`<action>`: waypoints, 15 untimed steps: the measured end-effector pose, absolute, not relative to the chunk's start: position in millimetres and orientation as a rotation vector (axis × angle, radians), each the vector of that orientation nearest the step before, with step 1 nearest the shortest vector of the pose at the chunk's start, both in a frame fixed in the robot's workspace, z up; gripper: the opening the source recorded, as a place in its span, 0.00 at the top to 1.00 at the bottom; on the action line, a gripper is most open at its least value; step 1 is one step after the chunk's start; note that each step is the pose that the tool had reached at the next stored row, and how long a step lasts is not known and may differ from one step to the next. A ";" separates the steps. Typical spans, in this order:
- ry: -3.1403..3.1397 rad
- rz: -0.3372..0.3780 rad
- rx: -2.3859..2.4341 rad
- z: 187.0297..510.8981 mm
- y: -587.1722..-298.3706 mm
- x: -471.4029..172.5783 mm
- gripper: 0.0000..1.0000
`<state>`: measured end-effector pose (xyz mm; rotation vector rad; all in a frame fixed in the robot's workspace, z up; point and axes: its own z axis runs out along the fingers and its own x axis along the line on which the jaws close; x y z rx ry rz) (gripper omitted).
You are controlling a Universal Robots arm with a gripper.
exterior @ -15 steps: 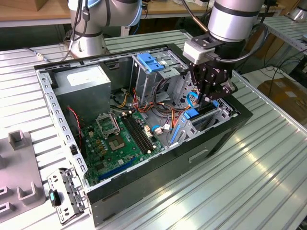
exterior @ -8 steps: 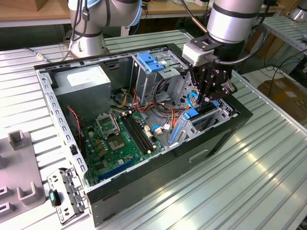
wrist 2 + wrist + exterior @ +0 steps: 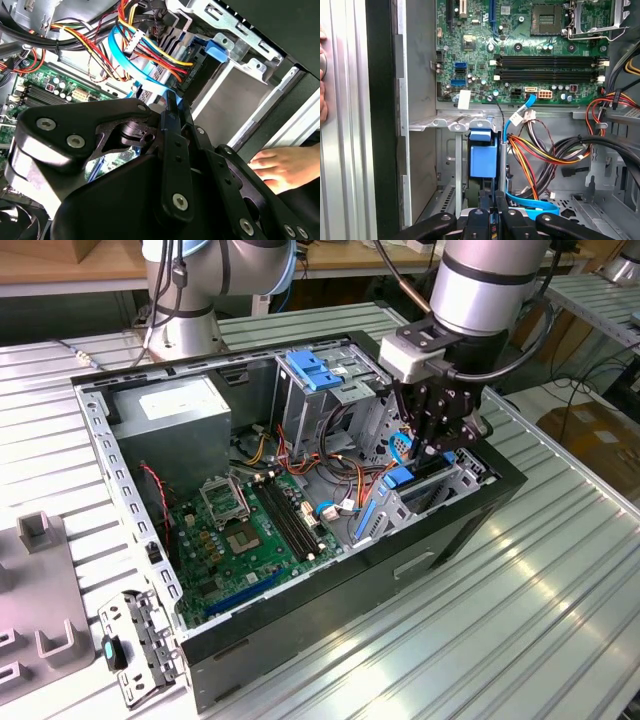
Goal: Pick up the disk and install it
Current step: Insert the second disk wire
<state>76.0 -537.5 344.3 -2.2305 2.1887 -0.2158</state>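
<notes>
tool (image 3: pixel 491 216) grips the disk (image 3: pixel 483 161) edge-on inside the drive bay (image 3: pixel 451 122).

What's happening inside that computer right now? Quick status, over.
Pincer down inside the case, shut on the disk. Disk edge-on at the bay. Cables close beside it; a hand just outside the case.

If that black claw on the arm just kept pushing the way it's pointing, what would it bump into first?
Most likely the blue-railed disk right at the gripper tips, standing on edge in the drive cage. Depth is hard to judge, so contact is uncertain.
</notes>
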 end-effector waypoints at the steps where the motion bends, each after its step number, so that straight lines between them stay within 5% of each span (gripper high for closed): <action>1: 2.188 -0.215 -2.230 344.3 -537.6 76.0 0.84; 15: 2.177 -0.192 -2.216 344.8 -540.9 76.0 0.84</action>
